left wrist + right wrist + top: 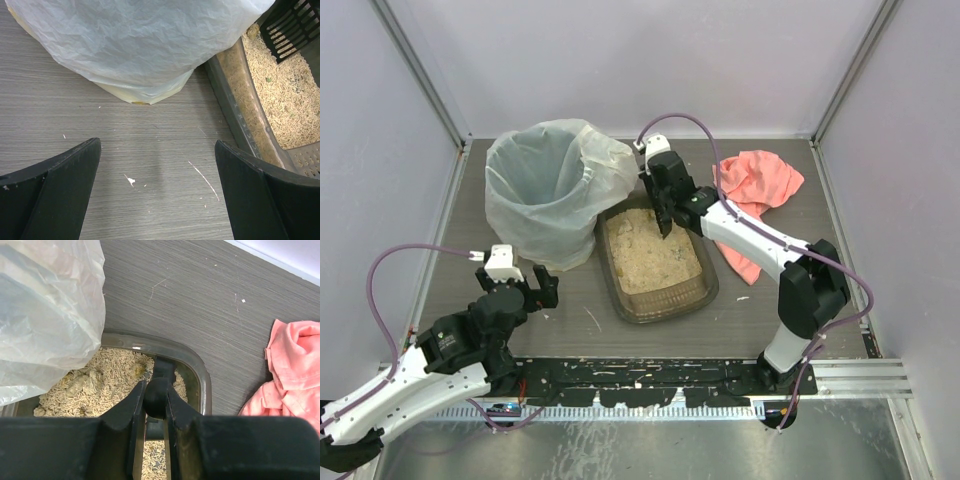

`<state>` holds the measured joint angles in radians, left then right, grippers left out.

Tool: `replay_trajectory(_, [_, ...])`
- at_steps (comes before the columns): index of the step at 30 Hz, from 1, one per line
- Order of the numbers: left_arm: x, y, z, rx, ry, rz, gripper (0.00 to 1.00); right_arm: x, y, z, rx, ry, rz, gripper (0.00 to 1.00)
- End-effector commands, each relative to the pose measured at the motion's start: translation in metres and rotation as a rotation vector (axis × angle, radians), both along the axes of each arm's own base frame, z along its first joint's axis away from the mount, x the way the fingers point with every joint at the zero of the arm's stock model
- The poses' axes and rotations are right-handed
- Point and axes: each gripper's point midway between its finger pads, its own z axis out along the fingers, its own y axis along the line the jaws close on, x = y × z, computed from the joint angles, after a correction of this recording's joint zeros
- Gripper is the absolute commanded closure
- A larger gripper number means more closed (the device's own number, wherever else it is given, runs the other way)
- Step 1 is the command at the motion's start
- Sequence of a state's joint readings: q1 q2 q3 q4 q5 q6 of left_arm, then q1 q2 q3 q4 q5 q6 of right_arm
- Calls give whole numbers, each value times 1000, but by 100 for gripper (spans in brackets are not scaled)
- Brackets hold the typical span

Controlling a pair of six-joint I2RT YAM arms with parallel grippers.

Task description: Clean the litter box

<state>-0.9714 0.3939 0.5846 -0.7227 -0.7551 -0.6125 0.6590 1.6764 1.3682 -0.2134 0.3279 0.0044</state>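
Note:
The litter box (705, 292) is a dark translucent tray of tan litter in the middle of the table. It also shows in the left wrist view (235, 117) and the right wrist view (202, 375). My right gripper (663, 222) is shut on the handle of a black slotted scoop (162, 371), whose blade dips into the litter at the box's far end. The scoop blade shows in the left wrist view (292, 27). Pale clumps (82, 382) lie in the litter beside it. My left gripper (536, 290) is open and empty over bare table, left of the box.
A tall bin lined with a translucent white bag (548, 190) stands against the box's far left corner. A pink cloth (752, 190) lies at the back right. Small white specks (131, 180) dot the grey table. Enclosure walls stand on three sides.

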Motion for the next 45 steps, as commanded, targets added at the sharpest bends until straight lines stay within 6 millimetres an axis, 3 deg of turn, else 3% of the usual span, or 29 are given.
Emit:
replay_trajectory(1, [3,-3,13,-42,-37,6,2,20,6,35,37,-101,-5,99])
replay_trajectory(14, [3,-2,13,-46,-39,7,2,5,42,32,184,-59,172,99])
replay_trajectory(21, [3,-3,13,-43,-38,7,2,-5,49,33,235,-30,247,99])
replay_trajectory(26, [3,-3,12,-41,-35,5,2,-5,38,31,306,13,259,99])
replay_trajectory(34, [4,-4,11,-36,-31,4,2,6,0,21,540,110,223,99])
replay_trajectory(45, [4,-5,12,-34,-31,2,2,6,-33,-14,864,177,125,99])
